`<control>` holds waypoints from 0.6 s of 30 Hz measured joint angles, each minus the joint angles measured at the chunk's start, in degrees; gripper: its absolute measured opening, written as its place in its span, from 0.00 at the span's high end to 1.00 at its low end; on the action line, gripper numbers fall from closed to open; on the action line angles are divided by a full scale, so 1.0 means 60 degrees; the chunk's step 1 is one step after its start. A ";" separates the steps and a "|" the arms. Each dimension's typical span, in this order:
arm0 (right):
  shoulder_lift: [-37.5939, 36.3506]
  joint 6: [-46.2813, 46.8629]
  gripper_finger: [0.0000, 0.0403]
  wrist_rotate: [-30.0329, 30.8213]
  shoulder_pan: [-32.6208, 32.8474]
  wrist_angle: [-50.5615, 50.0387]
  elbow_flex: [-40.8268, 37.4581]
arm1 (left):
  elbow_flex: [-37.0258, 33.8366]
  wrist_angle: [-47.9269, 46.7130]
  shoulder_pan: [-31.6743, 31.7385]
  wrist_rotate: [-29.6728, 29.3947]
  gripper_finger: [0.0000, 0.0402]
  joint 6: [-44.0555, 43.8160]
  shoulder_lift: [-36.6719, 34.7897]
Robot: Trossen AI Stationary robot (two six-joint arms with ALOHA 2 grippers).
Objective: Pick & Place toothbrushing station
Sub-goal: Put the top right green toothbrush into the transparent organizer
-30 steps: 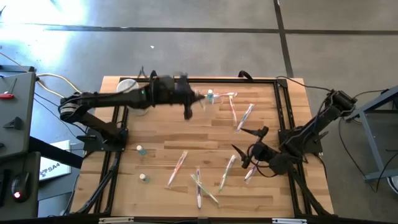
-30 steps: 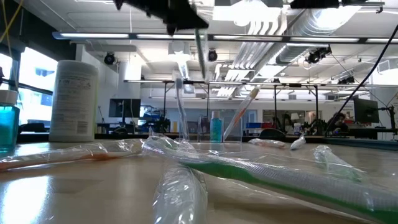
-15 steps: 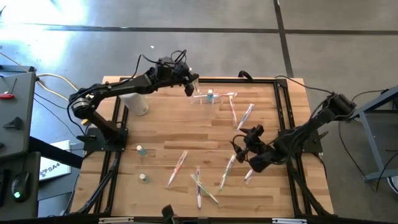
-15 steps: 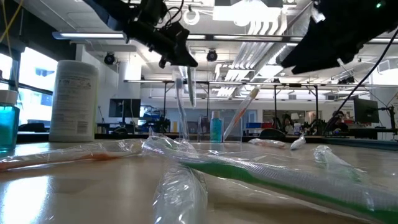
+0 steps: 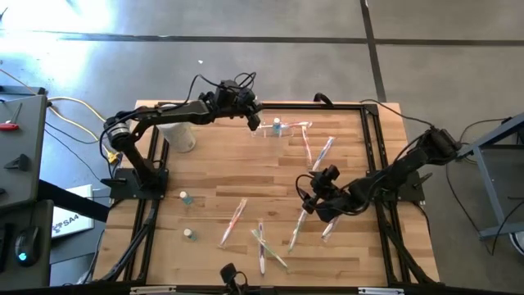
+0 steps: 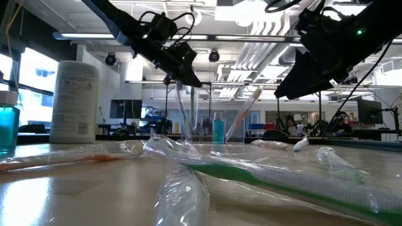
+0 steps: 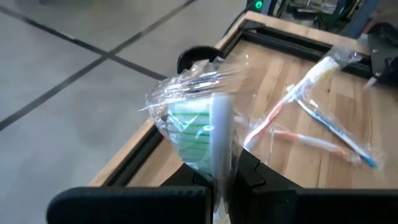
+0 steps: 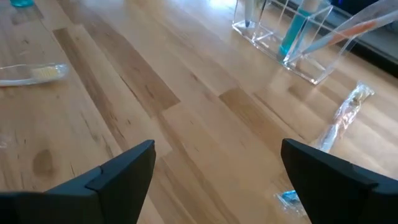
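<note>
The toothbrushing station, a small clear holder (image 5: 278,129) (image 8: 283,43) (image 6: 210,135), stands near the table's far edge with a blue tube and an orange toothbrush leaning in it. My left gripper (image 5: 251,117) (image 6: 185,75) hovers just left of the station, shut on a plastic-wrapped toothbrush (image 7: 198,130) with a green and white head. My right gripper (image 5: 315,197) (image 8: 214,171) stands open above bare wood at the middle right, with nothing between its fingers. My left gripper pinches the wrapped toothbrush's handle (image 7: 217,171) between its two fingers, just behind the head. The fingers slant down from the table's left. The head and its crinkled wrapper stick out beyond the fingertips, lifted clear of the table.
A white canister (image 5: 178,131) (image 6: 74,100) stands at the far left. Several wrapped toothbrushes lie about, at the near middle (image 5: 262,246) and right of the station (image 5: 323,152). Two small white-capped blue bottles (image 5: 185,197) stand at the near left.
My left gripper has carried the wrapped toothbrush toward the table's far edge and down, coming in beside the station. My right gripper has gone down and toward the table's left, rolling as it went, and has stayed open.
</note>
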 joint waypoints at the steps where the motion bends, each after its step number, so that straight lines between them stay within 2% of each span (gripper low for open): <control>1: 0.0010 -0.0003 0.16 -0.0066 -0.0054 0.0017 0.0000 | 0.0001 0.0007 0.0004 0.0036 0.99 -0.0002 0.0055; 18: 0.0014 -0.0261 0.16 -0.0442 -0.0182 0.0010 0.0000 | 0.0005 -0.0123 0.0120 0.0160 0.93 -0.0636 0.0273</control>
